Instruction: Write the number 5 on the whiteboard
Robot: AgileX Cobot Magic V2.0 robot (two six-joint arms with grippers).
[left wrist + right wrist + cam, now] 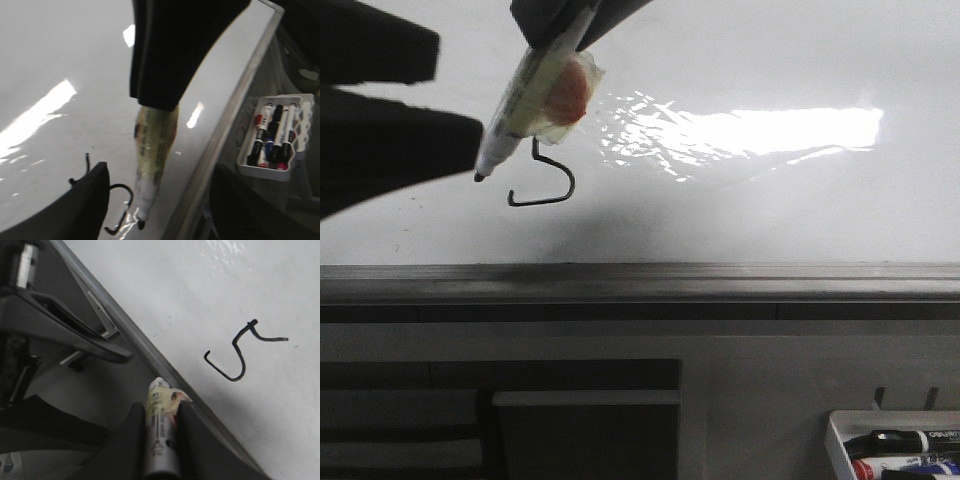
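The number 5 (542, 180) is a thin black hand-drawn digit on the whiteboard (770, 210). In the right wrist view its full shape shows (242, 351): an angular top stroke, a short stem and a hooked bottom. It lies just below the right claw (560, 25), whose held marker partly covers its upper part in the front view. The whiteboard is large, glossy and white, with a bright glare beside the digit and a dark grey edge rail (640, 280) along its near side.
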